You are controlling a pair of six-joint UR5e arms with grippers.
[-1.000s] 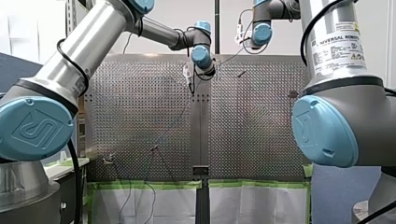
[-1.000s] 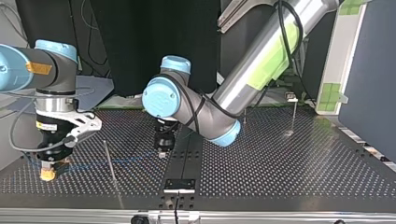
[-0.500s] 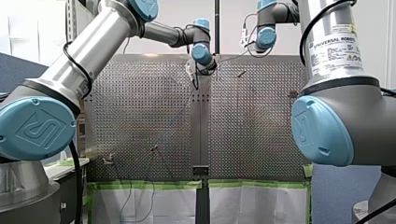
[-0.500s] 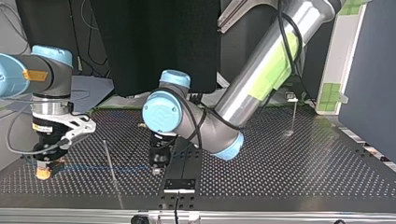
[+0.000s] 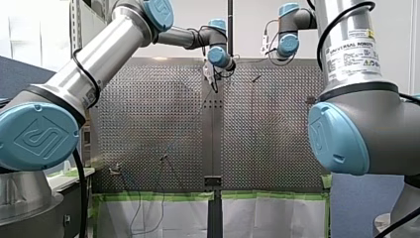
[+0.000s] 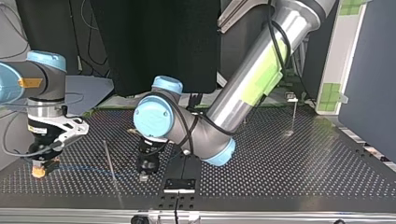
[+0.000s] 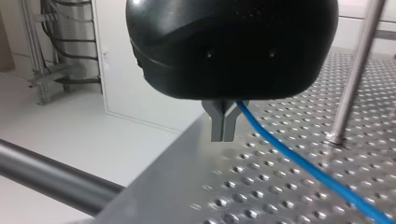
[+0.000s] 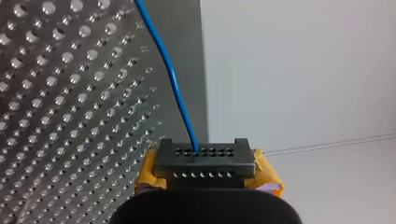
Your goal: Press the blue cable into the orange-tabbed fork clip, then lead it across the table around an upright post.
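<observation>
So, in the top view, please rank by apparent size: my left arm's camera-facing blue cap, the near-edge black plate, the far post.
1. blue cap
2. black plate
3. far post, also farthest from the camera

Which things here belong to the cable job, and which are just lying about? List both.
Job:
- blue cable
- upright post beside it
- my left gripper, shut on the cable
- my right gripper, shut on the cable

Lying about:
- far post at the top view's right
- black plate in the table's middle
- green tape
</observation>
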